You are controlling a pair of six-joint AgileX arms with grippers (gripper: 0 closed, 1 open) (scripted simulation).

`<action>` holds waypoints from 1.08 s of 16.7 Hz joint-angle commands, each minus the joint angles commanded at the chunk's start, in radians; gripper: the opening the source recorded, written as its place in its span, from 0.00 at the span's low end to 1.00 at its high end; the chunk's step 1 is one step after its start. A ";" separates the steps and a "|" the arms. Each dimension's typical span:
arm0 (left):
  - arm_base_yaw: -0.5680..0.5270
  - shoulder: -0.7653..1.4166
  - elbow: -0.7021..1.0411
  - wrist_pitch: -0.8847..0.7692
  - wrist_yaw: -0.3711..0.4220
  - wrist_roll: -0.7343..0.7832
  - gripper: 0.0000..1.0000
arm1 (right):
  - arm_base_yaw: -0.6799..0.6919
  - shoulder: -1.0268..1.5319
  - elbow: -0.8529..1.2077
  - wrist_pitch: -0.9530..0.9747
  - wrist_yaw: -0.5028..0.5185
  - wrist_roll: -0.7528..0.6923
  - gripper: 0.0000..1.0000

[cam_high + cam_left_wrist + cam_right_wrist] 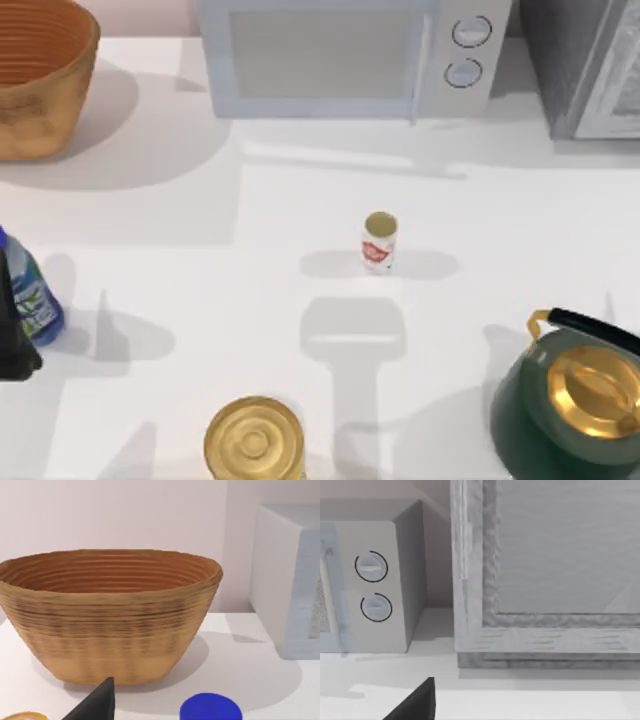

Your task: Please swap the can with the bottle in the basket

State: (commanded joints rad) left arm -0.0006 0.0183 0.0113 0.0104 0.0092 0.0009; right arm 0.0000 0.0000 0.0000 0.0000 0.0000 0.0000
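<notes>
Blue bottle point(35, 300) at desk point(250, 300) far left, left end effector point(15, 340) touching it; grip state unclear. Can point(379, 242) upright mid-desk. Basket point(40, 75) back-left corner.
Left wrist: basket point(107, 615) ahead, bottle cap point(211, 711) to the right of the end effector's dark fingertip point(100, 702).
Right wrist: microwave point(370, 587); one finger point(417, 702), can't tell state.

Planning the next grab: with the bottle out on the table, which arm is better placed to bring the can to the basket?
Left, probably. Its tool is at the table's left edge, the basket's side; the can stands mid-table.
</notes>
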 joint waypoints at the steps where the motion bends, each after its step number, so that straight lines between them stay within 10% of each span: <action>1: 0.000 -0.014 -0.009 -0.008 -0.007 -0.001 1.00 | 0.000 0.000 0.000 0.000 0.000 0.000 1.00; 10: -0.001 0.049 -0.020 0.051 -0.004 0.000 1.00 | 0.000 0.000 0.000 0.000 0.000 0.000 1.00; 18: 0.016 0.607 -0.056 0.554 0.022 0.013 1.00 | 0.000 0.000 0.000 0.000 0.000 0.000 1.00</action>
State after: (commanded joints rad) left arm 0.0153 0.6255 -0.0448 0.5646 0.0311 0.0138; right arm 0.0000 0.0000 0.0000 0.0000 0.0000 0.0000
